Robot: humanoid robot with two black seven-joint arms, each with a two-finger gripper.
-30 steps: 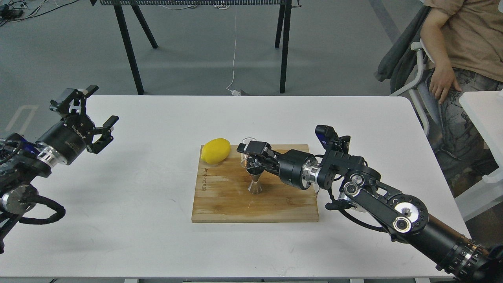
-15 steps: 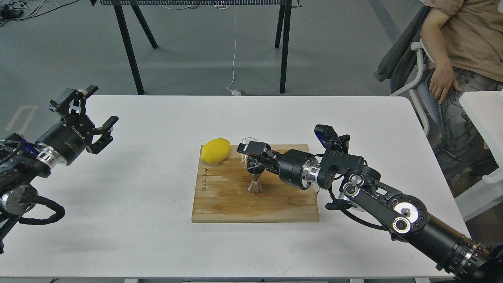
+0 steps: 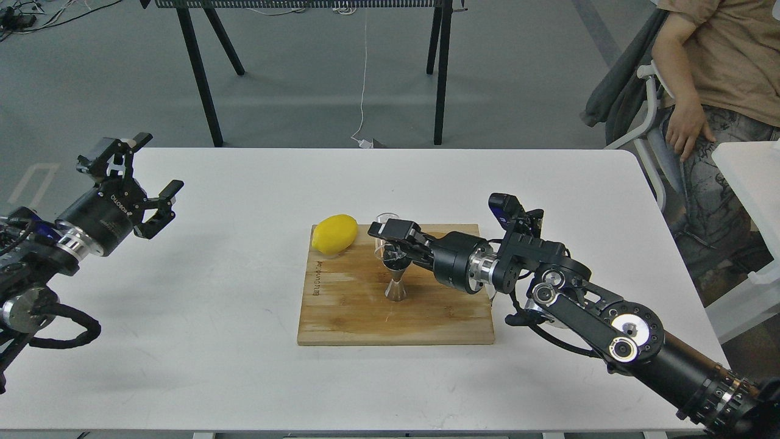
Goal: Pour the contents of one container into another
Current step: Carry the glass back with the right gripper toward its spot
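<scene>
A small clear glass cup [image 3: 384, 221] is held in the air over the back of the wooden board [image 3: 341, 317], right of the lemon. My right gripper [image 3: 392, 242] reaches in from the right and is shut on the glass cup; its black fingers cover most of the glass. Just below and in front of it the steel hourglass jigger [image 3: 396, 285] stands upright on the board, its top cone partly hidden by the gripper. My left gripper [image 3: 157, 164] hovers open over the table's far left edge, holding nothing.
A yellow lemon [image 3: 334, 233] lies on the board's back left corner. The board rests mid-table on the white table [image 3: 213, 341]. A seated person [image 3: 713, 91] is at the far right, and a second white table edge [image 3: 749, 177] stands there too.
Almost nothing differs; my right gripper with the cup has shifted only a few pixels above the jigger. The left arm has not moved.
</scene>
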